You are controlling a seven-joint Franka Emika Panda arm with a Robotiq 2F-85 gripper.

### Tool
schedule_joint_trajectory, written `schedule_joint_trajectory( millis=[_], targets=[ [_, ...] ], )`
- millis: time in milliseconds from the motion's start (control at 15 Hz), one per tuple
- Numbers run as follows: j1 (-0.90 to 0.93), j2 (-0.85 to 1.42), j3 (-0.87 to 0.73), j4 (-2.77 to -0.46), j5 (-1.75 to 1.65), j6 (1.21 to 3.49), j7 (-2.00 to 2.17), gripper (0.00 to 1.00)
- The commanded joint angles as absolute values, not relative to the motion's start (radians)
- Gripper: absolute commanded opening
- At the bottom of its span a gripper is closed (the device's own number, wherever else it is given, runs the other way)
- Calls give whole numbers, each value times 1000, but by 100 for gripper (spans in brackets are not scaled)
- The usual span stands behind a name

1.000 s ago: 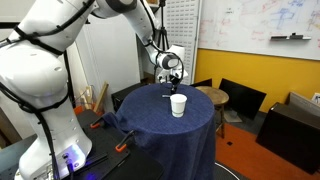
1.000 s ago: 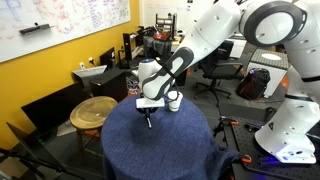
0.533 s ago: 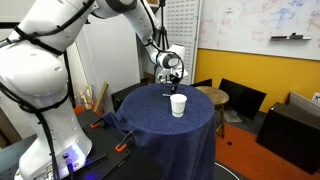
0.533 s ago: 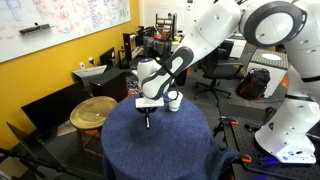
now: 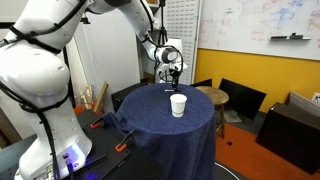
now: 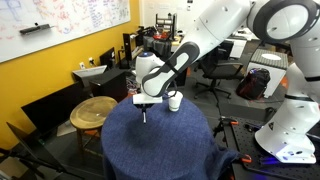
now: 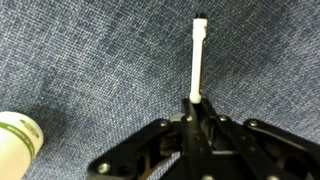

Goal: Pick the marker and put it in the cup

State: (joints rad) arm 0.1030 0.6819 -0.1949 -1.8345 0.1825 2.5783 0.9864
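My gripper (image 5: 174, 71) (image 6: 144, 103) is shut on the marker (image 6: 143, 114) and holds it level, just above the blue-clothed round table (image 5: 150, 118) (image 6: 170, 145). In the wrist view the marker (image 7: 197, 55) is a thin pale stick with a dark tip, sticking out from between the shut jaws (image 7: 195, 102) over the blue cloth. The small white cup (image 5: 178, 105) (image 6: 174, 100) stands upright on the table, a short way to the side of the gripper. Its base and side show at the lower left edge of the wrist view (image 7: 14, 140).
A round wooden stool (image 6: 93, 110) (image 5: 212, 95) stands just beyond the table. Black chairs (image 5: 240, 98) and clutter ring the table. An orange clamp (image 5: 122, 148) sits at the cloth's edge. The robot's white base (image 5: 40, 110) is beside the table.
My gripper has risen a little with the marker in it, and the marker's tip has come up off the cloth. The cup has not moved.
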Motion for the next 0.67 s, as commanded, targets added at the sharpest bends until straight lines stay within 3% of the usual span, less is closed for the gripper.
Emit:
schedule_joint_trajectory(
  millis=[0, 600],
  targets=[
    [163, 567, -245, -1955, 113, 2650, 1059, 3],
    [371, 351, -486, -2205, -286, 2793, 1394, 3]
  ],
)
